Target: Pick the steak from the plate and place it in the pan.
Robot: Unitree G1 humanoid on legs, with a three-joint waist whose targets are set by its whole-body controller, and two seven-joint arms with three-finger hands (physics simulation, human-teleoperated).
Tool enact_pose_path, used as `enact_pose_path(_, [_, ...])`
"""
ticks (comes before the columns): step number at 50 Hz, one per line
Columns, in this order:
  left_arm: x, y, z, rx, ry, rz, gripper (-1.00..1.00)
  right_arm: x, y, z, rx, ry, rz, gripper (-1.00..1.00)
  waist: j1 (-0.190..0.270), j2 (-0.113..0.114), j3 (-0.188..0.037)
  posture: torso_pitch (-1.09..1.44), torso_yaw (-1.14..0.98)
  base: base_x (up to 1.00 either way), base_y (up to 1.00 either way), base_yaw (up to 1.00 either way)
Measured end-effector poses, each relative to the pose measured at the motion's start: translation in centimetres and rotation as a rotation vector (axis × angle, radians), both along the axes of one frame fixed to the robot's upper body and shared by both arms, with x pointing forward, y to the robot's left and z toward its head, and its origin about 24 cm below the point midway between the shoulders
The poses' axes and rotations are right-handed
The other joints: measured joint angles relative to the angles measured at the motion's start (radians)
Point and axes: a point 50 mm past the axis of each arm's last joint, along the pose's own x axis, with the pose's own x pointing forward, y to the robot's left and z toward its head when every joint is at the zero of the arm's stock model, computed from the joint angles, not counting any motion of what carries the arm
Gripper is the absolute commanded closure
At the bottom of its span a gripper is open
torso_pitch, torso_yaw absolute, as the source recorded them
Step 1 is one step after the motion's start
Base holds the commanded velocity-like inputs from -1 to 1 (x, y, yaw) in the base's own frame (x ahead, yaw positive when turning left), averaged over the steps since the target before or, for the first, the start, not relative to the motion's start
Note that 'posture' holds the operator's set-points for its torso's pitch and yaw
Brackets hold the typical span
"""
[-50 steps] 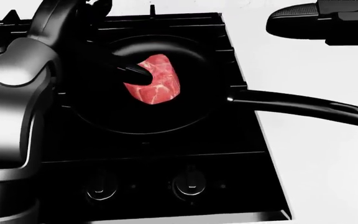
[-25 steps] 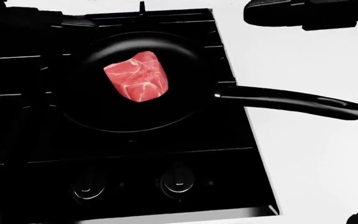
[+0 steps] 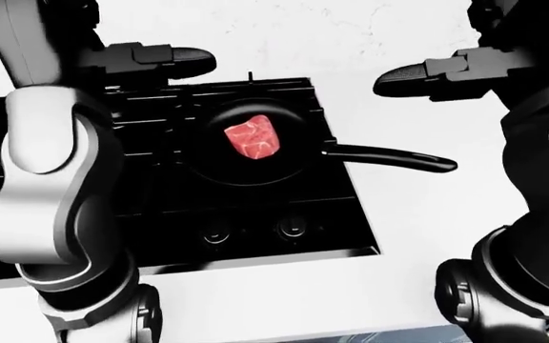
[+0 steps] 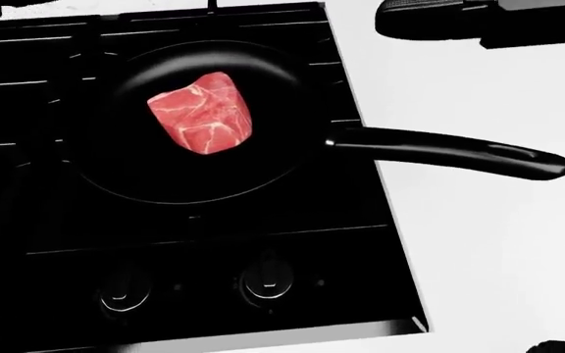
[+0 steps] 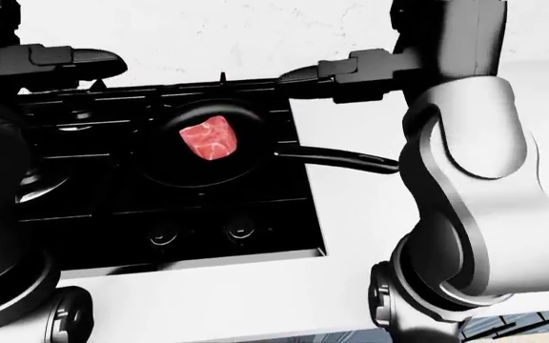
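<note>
A: So, largest first — white counter, and set into it the black stove, two knobs along its lower edge in the head view.

B: On the stove?

A: Black pan on a burner, its handle running out to the right over the counter. Steak lies flat on the pan floor, near the middle, clear of the rim on all sides. No plate in any view.

B: Hands?

A: Left hand hangs above the stove's upper left in the left-eye view; right hand hangs over the counter, upper right of the pan. Both carry nothing. Fingers read as extended, lying close together rather than spread — a narrow, flat pose, touching neither pan nor steak.

B: Relation that matters?

A: Steak sits below and between the two hands — down and to the right of the left fingers, down and to the left of the right ones. Its long axis is hard to call; the piece is nearly square, tilted slightly, one corner toward the top of the head view. Left hand looks a little nearer the pan; right hand is nearer the handle.

B: Judgement?

A: Placement reads as done. What remains, if anything, is drawing both arms clear without clipping the handle.
</note>
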Motion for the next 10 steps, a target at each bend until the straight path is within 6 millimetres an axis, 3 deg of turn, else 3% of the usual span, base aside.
enact_pose_path(10, [-1.3, -0.2, 1.3, 0.004, -0.142, 0.017, -1.00, -0.1, 0.0, 0.3, -0.016, -0.089, -0.002, -1.00, -0.001, -0.005, 0.002, 0.00, 0.00, 0.00, 0.00, 0.00])
